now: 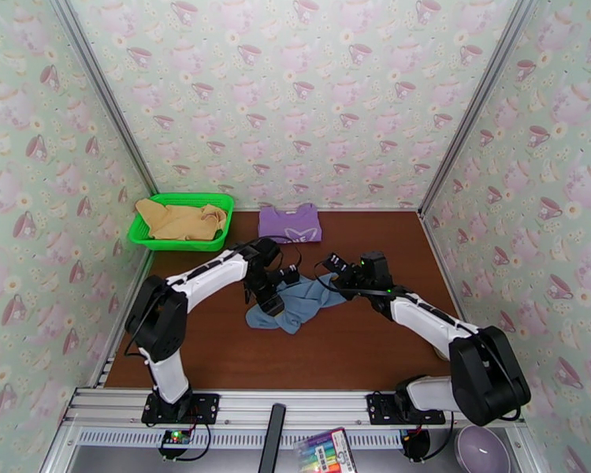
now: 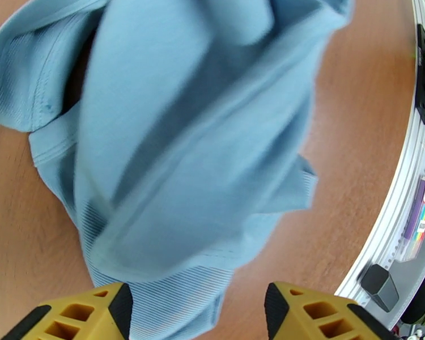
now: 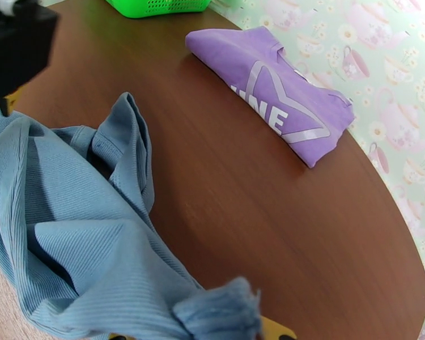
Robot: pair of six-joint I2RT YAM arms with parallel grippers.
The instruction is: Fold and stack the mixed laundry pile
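The slate-blue shirt [image 1: 295, 303] lies crumpled mid-table between both arms. My left gripper [image 1: 267, 299] hangs over its left part; in the left wrist view the yellow fingertips [image 2: 82, 315] stand apart, open, with the shirt [image 2: 190, 137] spread just beyond them and its hem reaching into the gap. My right gripper [image 1: 332, 270] is shut on a bunched corner of the shirt [image 3: 88, 239], which covers its fingers [image 3: 276, 331]. The purple T-shirt [image 1: 290, 224] [image 3: 280, 97] lies folded at the back. The tan-yellow garment [image 1: 181, 218] sits in the basket.
The green mesh basket [image 1: 144, 234] stands at the back left corner. Papered walls close off three sides. On the front rail lie a marker pack [image 1: 327, 451] and a bowl [image 1: 481, 451]. Bare brown table lies in front of the shirt.
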